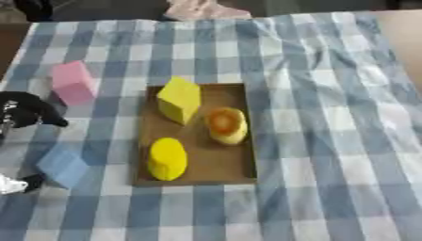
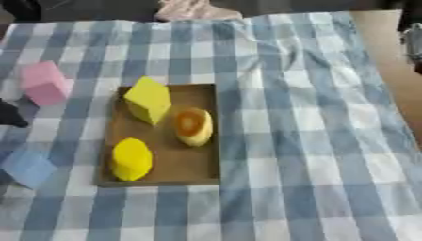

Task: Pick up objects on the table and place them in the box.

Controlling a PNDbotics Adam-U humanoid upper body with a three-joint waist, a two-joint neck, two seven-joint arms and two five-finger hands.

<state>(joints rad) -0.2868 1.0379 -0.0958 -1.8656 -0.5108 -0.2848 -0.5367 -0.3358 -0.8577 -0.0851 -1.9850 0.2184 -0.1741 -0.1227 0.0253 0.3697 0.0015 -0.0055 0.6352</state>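
A: Where do we stand with the box (image 1: 237,136)?

B: It lies flat on the checked cloth (image 1: 329,141) over the worktop, and three things are already in it: a yellow block (image 1: 179,100) at its far end, a yellow cylinder (image 1: 167,159) at its near end, and a rounded yellow piece with an orange top (image 1: 225,125) by its right wall.

A: So what is left for us?

B: Two things, both left of the box. The pink block (image 1: 72,83) stands beyond the box's far left corner, a little apart from it. The blue block (image 1: 62,165) lies off the box's near left corner, turned at an angle, one corner pointing toward us.

A: Which hand do we judge nearer?

B: Our left hand (image 1: 29,109). It shows at the left edge, left of the blue block, one finger above it and the other at its lower left. Its dark fingers look curled, and we see nothing in them. The blue block lies just right of the hand, the pink one just beyond it.

A: And the right hand?

B: We see only a dark shape far right of the box, at the edge of the right eye view; we cannot tell what it is.
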